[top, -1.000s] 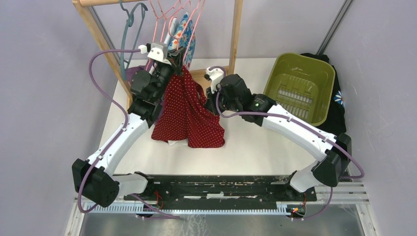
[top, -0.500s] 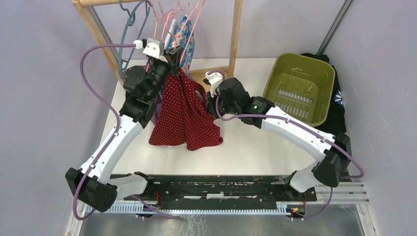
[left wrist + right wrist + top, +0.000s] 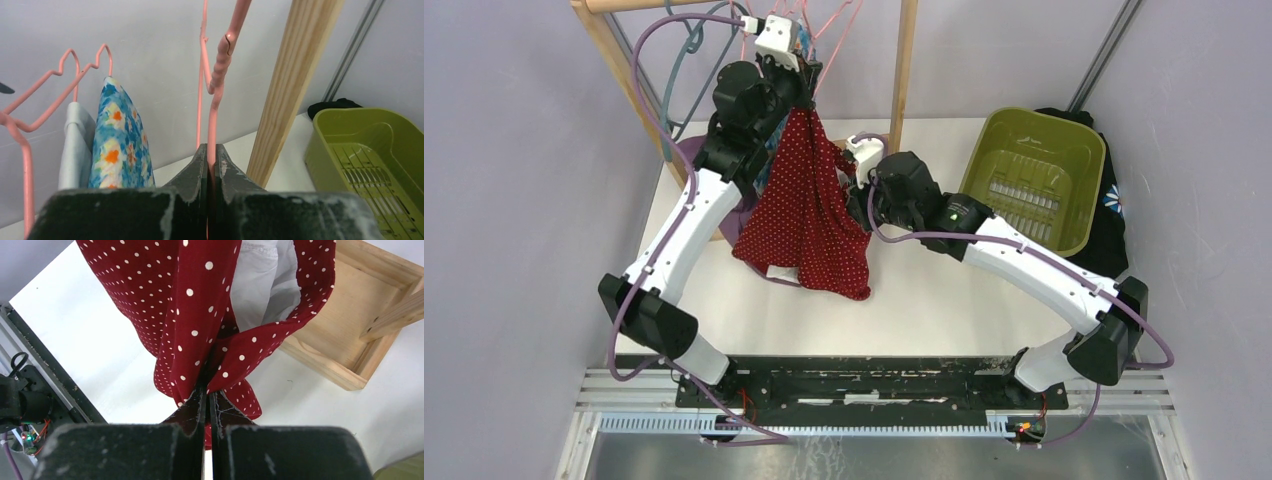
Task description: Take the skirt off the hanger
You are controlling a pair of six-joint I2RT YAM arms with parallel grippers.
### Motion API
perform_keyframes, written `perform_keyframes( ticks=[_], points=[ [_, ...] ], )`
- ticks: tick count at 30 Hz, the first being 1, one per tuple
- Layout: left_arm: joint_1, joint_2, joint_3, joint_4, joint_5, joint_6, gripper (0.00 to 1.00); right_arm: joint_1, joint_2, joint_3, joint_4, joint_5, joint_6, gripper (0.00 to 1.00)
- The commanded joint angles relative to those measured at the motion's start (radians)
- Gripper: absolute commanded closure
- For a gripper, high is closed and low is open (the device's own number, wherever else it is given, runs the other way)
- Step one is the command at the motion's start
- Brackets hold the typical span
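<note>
Table: is carrying the whole set-up, with both arms reaching out over it from the near edge.
Wooden rack: is standing at the far side, keeping the hangers up off the table so the garments are hanging free.
Skirt: red with white dots, is hanging in the middle between the two arms, narrow at the top by the left gripper and spreading towards the table; it is showing a white lining in the right wrist view. It looks not yet free of its hanger.
Green basket: is sitting to the right, well apart from the skirt, probably waiting to take it.
Left gripper: is clamping its jaws tight on the pink hanger, holding it high near the rack top, likely to steady it while the cloth is being pulled.
Right gripper: is pinching a fold of the skirt's right edge between closed jaws, lower than the left gripper, apparently placed to draw the fabric down and off.
Floral garment: is hanging just beside a grey one on neighbouring pink hangers, left of the gripped wire.
</note>
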Motion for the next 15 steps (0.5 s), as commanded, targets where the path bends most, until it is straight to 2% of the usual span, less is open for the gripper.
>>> perform_keyframes(
  ticks=[1,7,15],
  points=[
    [0.004,0.012,0.121,0.006,-0.077,-0.03,0.97,0.006,-0.01,0.054,-0.002,0.018,-0.027,0.99],
    [0.005,0.056,0.209,-0.006,-0.14,-0.044,0.97,0.006,0.001,0.075,-0.003,0.027,-0.039,0.99],
    [0.004,0.199,0.392,-0.086,-0.187,-0.069,0.97,0.006,-0.001,0.083,-0.011,0.046,-0.049,0.99]
  ],
)
